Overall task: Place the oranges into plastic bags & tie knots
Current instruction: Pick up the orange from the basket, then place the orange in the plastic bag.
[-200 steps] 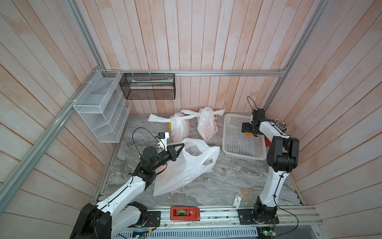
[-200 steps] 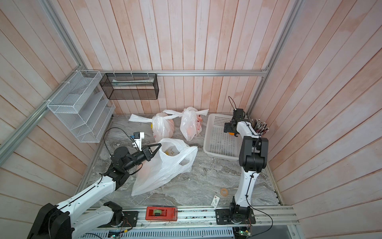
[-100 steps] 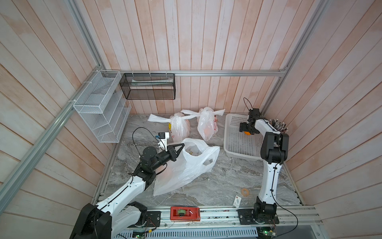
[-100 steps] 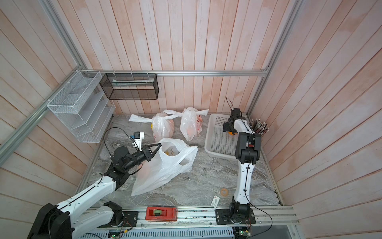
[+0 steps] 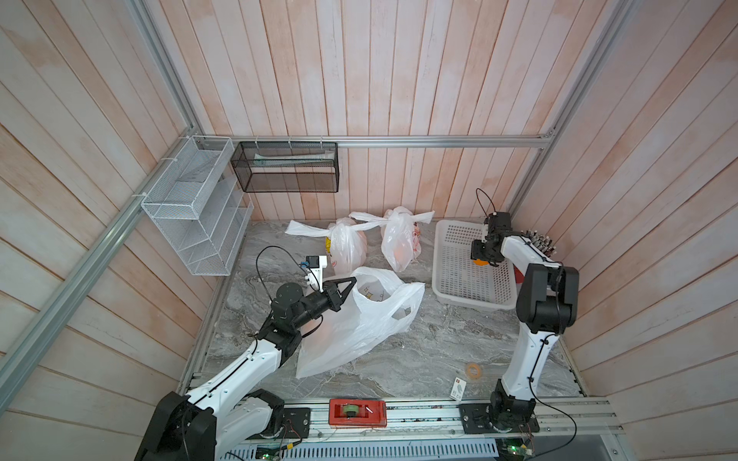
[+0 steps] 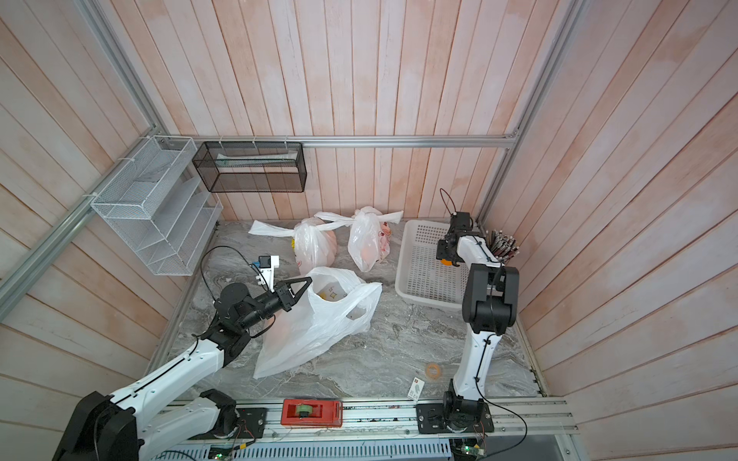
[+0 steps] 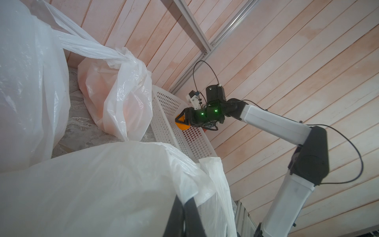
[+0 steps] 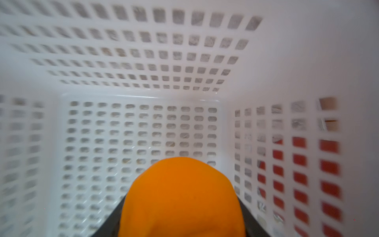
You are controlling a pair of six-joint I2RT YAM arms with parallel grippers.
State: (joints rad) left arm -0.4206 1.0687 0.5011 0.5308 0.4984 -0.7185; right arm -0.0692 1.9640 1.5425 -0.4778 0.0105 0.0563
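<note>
My right gripper [image 5: 481,260] [image 8: 181,205] reaches down into the white perforated basket [image 5: 459,283] [image 8: 143,133], shut on one of the oranges [image 5: 480,262] [image 6: 446,262] [image 7: 182,123] [image 8: 182,197], with a dark finger against each side of it. My left gripper [image 5: 354,280] [image 6: 309,281] [image 7: 184,202] is shut on the rim of an open plastic bag [image 5: 359,323] [image 6: 315,323] [image 7: 102,184] lying on the marble table. Two more plastic bags [image 5: 347,247] [image 5: 399,239] stand at the back, orange showing faintly through them. Their knots [image 5: 361,226] [image 5: 393,215] are tied, ends sticking out sideways.
A white wire shelf [image 5: 195,223] and a black mesh basket [image 5: 285,167] hang on the back left walls. A bundle of pens [image 5: 541,241] sits behind the right arm. A tape roll [image 5: 474,370], a small card [image 5: 458,388] and a red dispenser [image 5: 357,412] lie near the front rail.
The right gripper's jaws have narrowed from wide open onto the orange in the basket, and that arm's elbow has swung about. The left gripper holds the bag rim as before.
</note>
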